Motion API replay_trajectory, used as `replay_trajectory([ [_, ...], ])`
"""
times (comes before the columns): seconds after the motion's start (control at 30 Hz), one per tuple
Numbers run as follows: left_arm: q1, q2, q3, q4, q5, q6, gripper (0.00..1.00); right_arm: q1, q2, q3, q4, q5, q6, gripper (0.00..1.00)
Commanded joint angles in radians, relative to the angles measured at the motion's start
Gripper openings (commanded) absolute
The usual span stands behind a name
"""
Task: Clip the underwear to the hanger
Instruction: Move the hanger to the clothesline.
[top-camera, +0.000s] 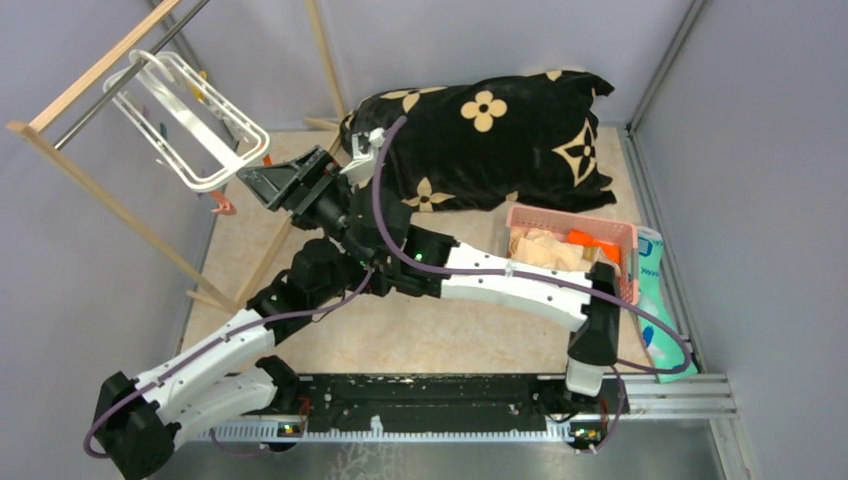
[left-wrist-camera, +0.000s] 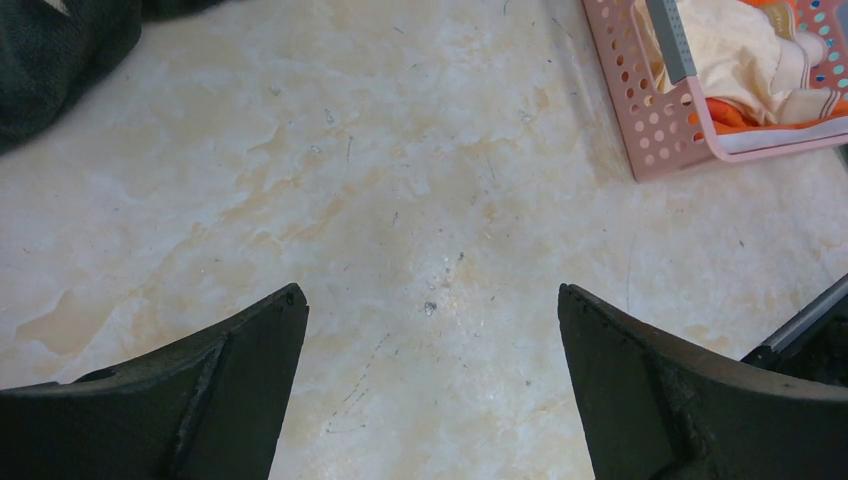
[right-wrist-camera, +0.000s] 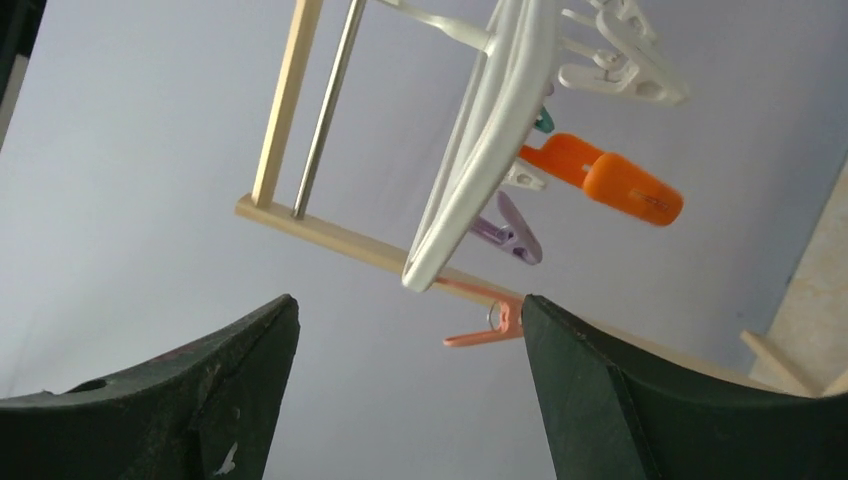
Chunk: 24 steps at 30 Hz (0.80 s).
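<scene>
Standing wide open and empty, the right gripper (right-wrist-camera: 408, 300) pointed up at the hanger (right-wrist-camera: 487, 130), near its lower corner.

- Hanger: white plastic frame, tilted, hooked at the metal bar (right-wrist-camera: 325, 120) of the wooden rack (right-wrist-camera: 280, 100). An orange clip (right-wrist-camera: 610, 185), a lilac clip (right-wrist-camera: 510, 232) and a salmon clip (right-wrist-camera: 485, 325) dangled from it, none holding fabric.
- Left gripper (left-wrist-camera: 430, 292): jaws fully apart, nothing between them, hovering over bare marbled tabletop (left-wrist-camera: 400, 200).
- Underwear (left-wrist-camera: 730, 50): cream fabric, crumpled inside the pink perforated basket (left-wrist-camera: 650, 120) at the right of the tabletop, lying on an orange cloth (top-camera: 590, 240), well apart from the hanger and both grippers.
- Black pillow (top-camera: 480, 130) with a beige flower print: lying at the far edge, behind the basket.
</scene>
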Motion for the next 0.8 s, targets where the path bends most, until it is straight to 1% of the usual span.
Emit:
replay_trajectory([
  [0.0, 0.005, -0.022, -0.001, 0.021, 0.017, -0.014, 1.0, 0.017, 0.072, 0.1, 0.043, 0.04, 0.126, 0.81],
  [0.1, 0.005, -0.025, 0.011, 0.006, 0.017, -0.015, 1.0, 0.02, 0.12, 0.145, 0.03, 0.067, 0.148, 0.77],
  [0.3, 0.005, -0.04, 0.025, -0.006, 0.038, -0.019, 1.0, 0.022, 0.208, 0.222, 0.067, 0.096, 0.166, 0.7],
  [0.5, 0.005, -0.051, 0.035, -0.028, 0.052, -0.015, 1.0, 0.022, 0.242, 0.271, 0.071, 0.121, 0.154, 0.57],
  [0.57, 0.005, -0.056, 0.035, -0.036, 0.049, -0.014, 1.0, 0.022, 0.246, 0.277, 0.073, 0.132, 0.14, 0.51],
  [0.7, 0.005, -0.064, 0.038, -0.044, 0.049, -0.014, 1.0, 0.021, 0.249, 0.293, 0.08, 0.139, 0.12, 0.29],
  [0.77, 0.005, -0.064, 0.04, -0.048, 0.051, -0.013, 1.0, 0.02, 0.255, 0.314, 0.073, 0.134, 0.113, 0.26],
])
